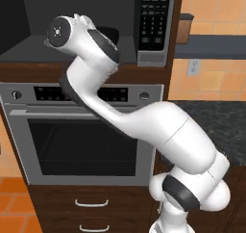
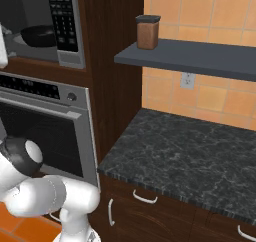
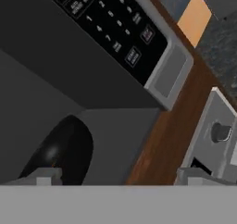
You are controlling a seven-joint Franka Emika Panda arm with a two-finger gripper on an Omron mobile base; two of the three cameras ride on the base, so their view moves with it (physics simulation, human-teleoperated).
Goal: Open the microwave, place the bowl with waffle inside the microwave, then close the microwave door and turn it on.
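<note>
The microwave point(image 1: 96, 25) stands open above the oven point(image 1: 81, 131), its keypad point(image 1: 154, 15) on the right. The bowl point(image 2: 39, 35) sits inside the cavity, on its floor. In the hand view the bowl point(image 3: 60, 151) lies low and left, near one fingertip point(image 3: 41, 176), with a faint orange glint in it that may be the waffle. The arm point(image 1: 144, 126) rises across the oven front and its wrist hides part of the cavity mouth. The gripper point(image 3: 115, 177) is spread, pinching nothing. To the right, a dark worktop point(image 2: 200, 156) lies under a shelf point(image 2: 200, 56) carrying a brown jar point(image 2: 148, 32).
</note>
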